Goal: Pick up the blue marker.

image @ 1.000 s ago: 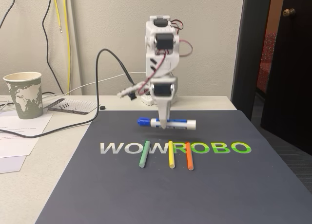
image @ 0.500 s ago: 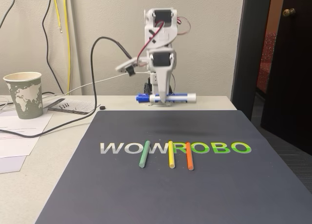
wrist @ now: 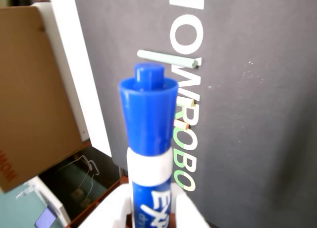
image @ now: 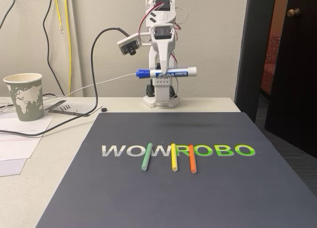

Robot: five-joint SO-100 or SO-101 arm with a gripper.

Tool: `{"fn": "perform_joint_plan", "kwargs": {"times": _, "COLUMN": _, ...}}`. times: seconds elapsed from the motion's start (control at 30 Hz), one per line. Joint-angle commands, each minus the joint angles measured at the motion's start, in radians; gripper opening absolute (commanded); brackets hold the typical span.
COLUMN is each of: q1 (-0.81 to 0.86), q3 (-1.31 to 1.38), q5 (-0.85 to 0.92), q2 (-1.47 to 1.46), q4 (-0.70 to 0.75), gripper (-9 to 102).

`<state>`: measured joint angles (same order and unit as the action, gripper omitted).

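Observation:
The blue marker (image: 167, 72), white-barrelled with a blue label and dark blue cap, hangs level well above the table at the back of the fixed view. My gripper (image: 163, 72) points down and is shut on its middle. In the wrist view the blue marker (wrist: 148, 139) rises from between my white fingers (wrist: 115, 210), cap end up, with the dark mat far below.
A dark mat (image: 173, 188) with green and white lettering covers the table front. A green stick (image: 145, 157), a yellow stick (image: 174, 157) and an orange stick (image: 192, 159) lie side by side on it. A paper cup (image: 25, 95), papers and cables sit at the left.
The arm has risen and drawn back toward its base, carrying the blue marker from just above the mat to high over the table's rear.

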<state>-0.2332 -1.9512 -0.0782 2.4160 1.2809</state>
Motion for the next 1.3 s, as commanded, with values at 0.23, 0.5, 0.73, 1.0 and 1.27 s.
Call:
{"fn": "perform_joint_plan", "kwargs": {"times": 0.23, "q1": -0.015, "q3": -0.152, "q5": -0.020, "q2": 0.288, "q4": -0.029, "gripper": 2}}
{"fn": "perform_joint_plan", "kwargs": {"times": 0.5, "q1": -0.023, "q3": -0.341, "q5": -0.006, "q2": 0.517, "q4": -0.031, "gripper": 2}}
{"fn": "perform_joint_plan", "kwargs": {"times": 0.73, "q1": -0.017, "q3": -0.532, "q5": 0.000, "q2": 0.770, "q4": -0.040, "gripper": 2}}
{"fn": "perform_joint_plan", "kwargs": {"times": 1.0, "q1": -0.002, "q3": -0.540, "q5": 0.003, "q2": 0.759, "q4": -0.037, "gripper": 2}}
{"fn": "perform_joint_plan", "kwargs": {"times": 1.27, "q1": 0.005, "q3": -0.543, "q5": -0.002, "q2": 0.752, "q4": -0.058, "gripper": 2}}
